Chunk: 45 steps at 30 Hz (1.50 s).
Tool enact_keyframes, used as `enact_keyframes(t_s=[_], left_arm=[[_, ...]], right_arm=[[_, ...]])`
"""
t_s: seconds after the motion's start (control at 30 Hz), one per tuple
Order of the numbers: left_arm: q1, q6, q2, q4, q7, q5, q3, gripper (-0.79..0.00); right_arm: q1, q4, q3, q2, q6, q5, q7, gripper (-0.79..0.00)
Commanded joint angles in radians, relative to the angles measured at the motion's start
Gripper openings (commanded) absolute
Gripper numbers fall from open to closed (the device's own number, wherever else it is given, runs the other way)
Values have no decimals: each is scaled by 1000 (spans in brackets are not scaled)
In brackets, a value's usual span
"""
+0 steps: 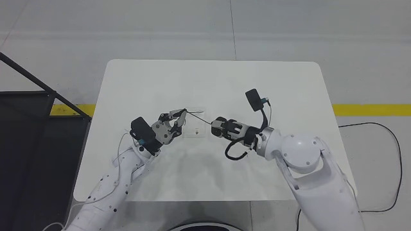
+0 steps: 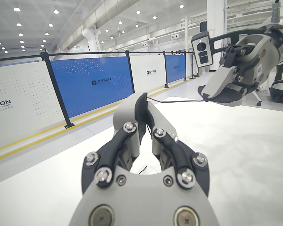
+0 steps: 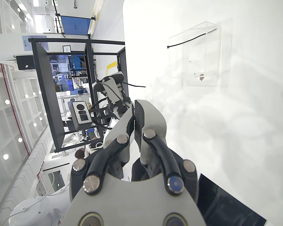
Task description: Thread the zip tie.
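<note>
A thin black zip tie point(image 1: 200, 118) spans the short gap between my two grippers above the middle of the white table point(image 1: 257, 90). My left gripper point(image 1: 180, 115) is shut on one end of it; in the left wrist view the tie point(image 2: 174, 99) runs from the closed left gripper point(image 2: 143, 97) to the right gripper point(image 2: 204, 98). My right gripper point(image 1: 217, 126) is shut on the other end. In the right wrist view the right gripper point(image 3: 135, 105) is closed, and a short tail of the tie point(image 3: 136, 85) sticks out past the left gripper point(image 3: 122, 81).
A small clear box point(image 3: 217, 48) sits on the table just below and between the grippers, seen too as the clear box point(image 1: 192, 131) from above. A second black zip tie point(image 3: 191, 39) lies in it. A black frame point(image 1: 26, 135) stands off the table's left side.
</note>
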Motion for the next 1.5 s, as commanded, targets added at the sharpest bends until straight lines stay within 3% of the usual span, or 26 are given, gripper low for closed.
enact_keyframes(t_s=[0.0,1.47], left_arm=[[0,0,0,-1,2,1,0,-785],[4,-3,-5,1,6,10,-6,-785]], right_arm=[[2,3,0,0,1,6,-1,-785],[17,23,-8,14,1,51,-15,-785]])
